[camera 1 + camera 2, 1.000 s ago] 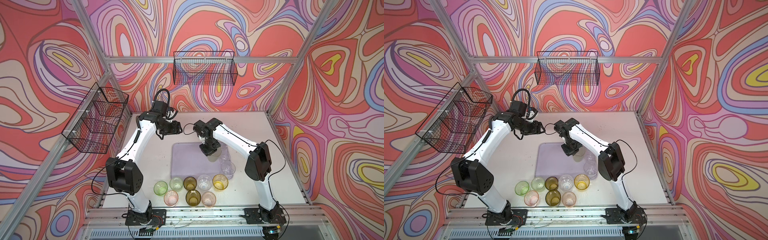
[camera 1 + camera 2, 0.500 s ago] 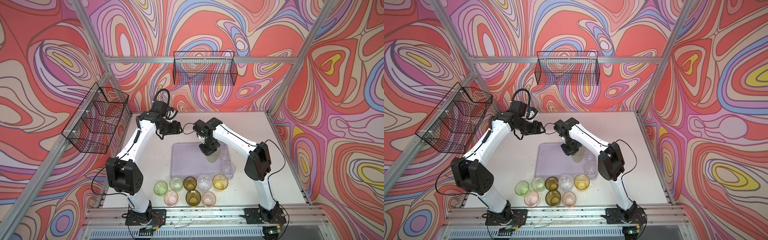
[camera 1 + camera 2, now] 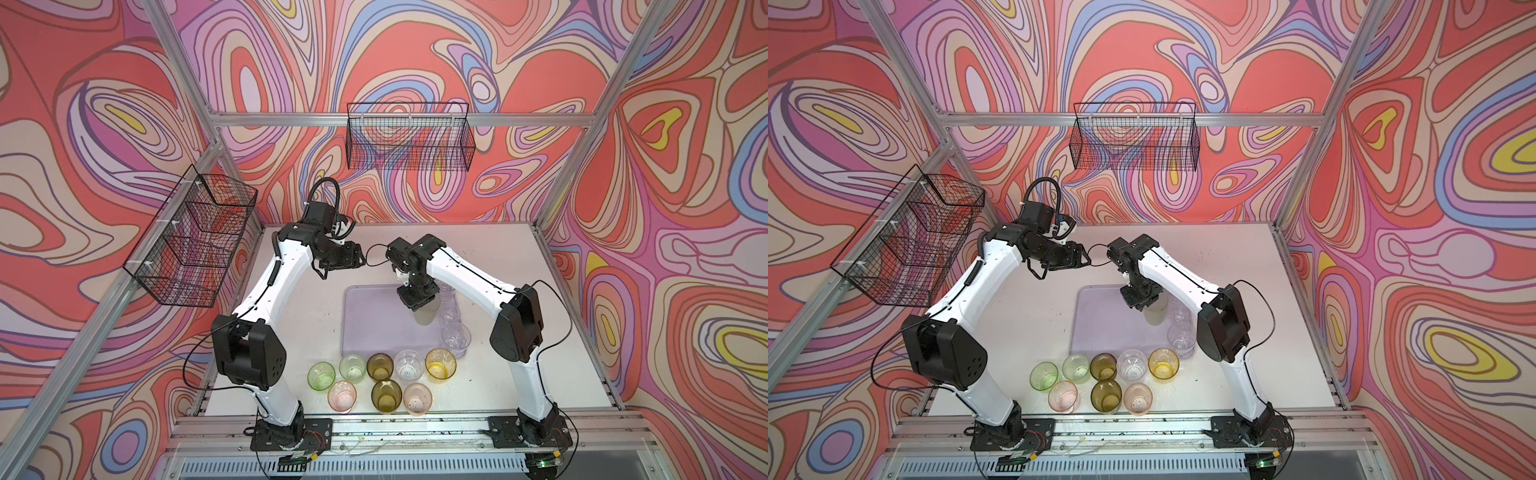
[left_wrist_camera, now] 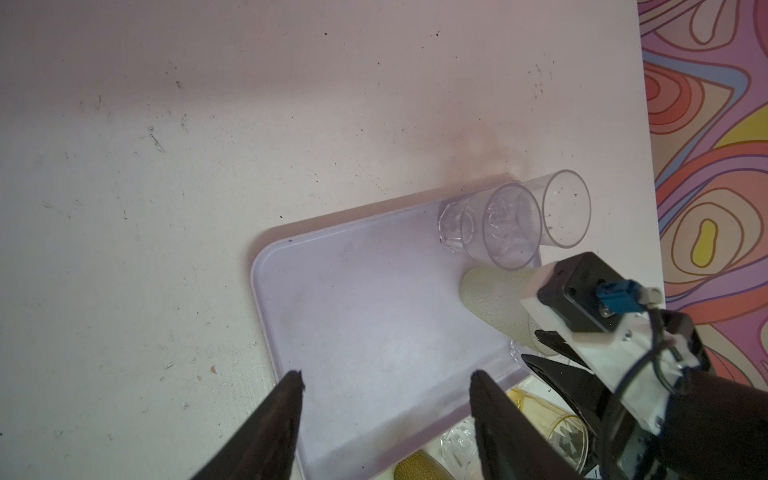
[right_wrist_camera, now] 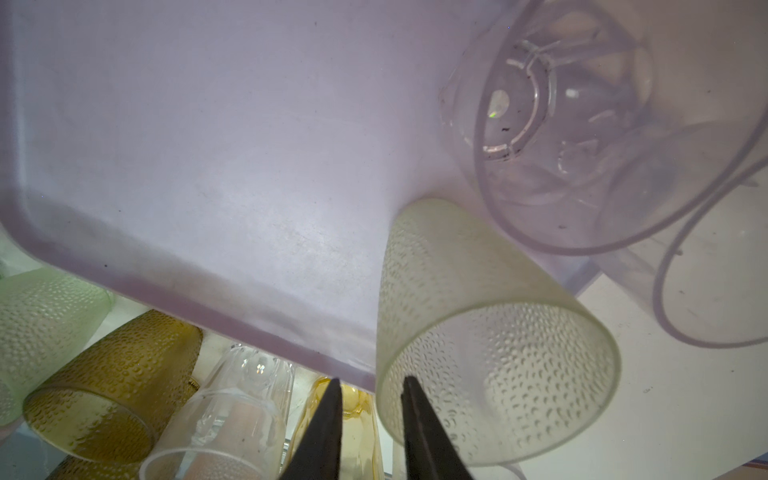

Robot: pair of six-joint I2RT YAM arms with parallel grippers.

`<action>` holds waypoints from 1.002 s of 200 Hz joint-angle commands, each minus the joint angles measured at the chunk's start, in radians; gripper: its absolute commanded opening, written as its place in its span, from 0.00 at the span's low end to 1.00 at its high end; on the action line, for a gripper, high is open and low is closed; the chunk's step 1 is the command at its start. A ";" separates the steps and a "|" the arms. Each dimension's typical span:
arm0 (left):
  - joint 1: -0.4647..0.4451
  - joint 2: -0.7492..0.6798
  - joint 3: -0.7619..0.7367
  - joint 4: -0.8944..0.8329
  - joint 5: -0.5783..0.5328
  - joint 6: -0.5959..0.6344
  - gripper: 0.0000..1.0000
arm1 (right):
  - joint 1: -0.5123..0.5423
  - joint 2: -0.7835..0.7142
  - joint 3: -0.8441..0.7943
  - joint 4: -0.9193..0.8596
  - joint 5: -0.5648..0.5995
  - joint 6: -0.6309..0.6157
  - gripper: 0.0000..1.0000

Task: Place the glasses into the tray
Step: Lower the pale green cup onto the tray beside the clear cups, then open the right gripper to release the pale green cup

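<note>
1. Swirl-patterned walls in red, lilac and cream enclose a scuffed white tabletop [image 3: 320,328]. Two black wire baskets [image 3: 409,141] hang on the frame.
2. The lilac tray [image 3: 374,324] lies mid-table. Clear tumblers [image 3: 449,311] stand along its right edge, and the pale green dimpled tumbler [image 5: 478,332] stands upright on the tray floor just beside them.
3. The right gripper [image 5: 371,388] sits at that tumbler's rim with its jaws narrowly parted, one finger inside the wall and one outside. A sliver of gap shows on the outer side, so the grip looks let go and the gripper carries nothing.
4. The left gripper [image 4: 386,376] hangs above the table near the tray's far side, jaws spread wide and empty.
5. A front cluster of eight tumblers [image 3: 386,397] stands on the table outside the tray, so most of the task remains.
6. The main risk is in the retreat. The inner finger sits below the rim, so pulling away sideways before lifting clear could hook the light tumbler. That would tip it or shove it into the clear neighbours, perhaps pushing one over the low rim.
</note>
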State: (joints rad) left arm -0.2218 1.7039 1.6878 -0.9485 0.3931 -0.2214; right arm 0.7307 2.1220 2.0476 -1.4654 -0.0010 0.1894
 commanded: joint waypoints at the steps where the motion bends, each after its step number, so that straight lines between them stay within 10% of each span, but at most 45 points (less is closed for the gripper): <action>1: 0.001 -0.007 0.012 -0.009 0.004 -0.001 0.67 | 0.010 -0.096 -0.022 0.020 0.005 0.017 0.29; 200: 0.002 -0.001 0.011 -0.011 0.003 -0.001 0.68 | 0.260 -0.510 -0.399 0.066 0.055 0.109 0.35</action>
State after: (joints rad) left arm -0.2218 1.7039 1.6878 -0.9489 0.3927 -0.2214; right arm 0.9573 1.6444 1.6894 -1.4101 0.0387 0.2623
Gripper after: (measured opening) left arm 0.681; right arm 0.351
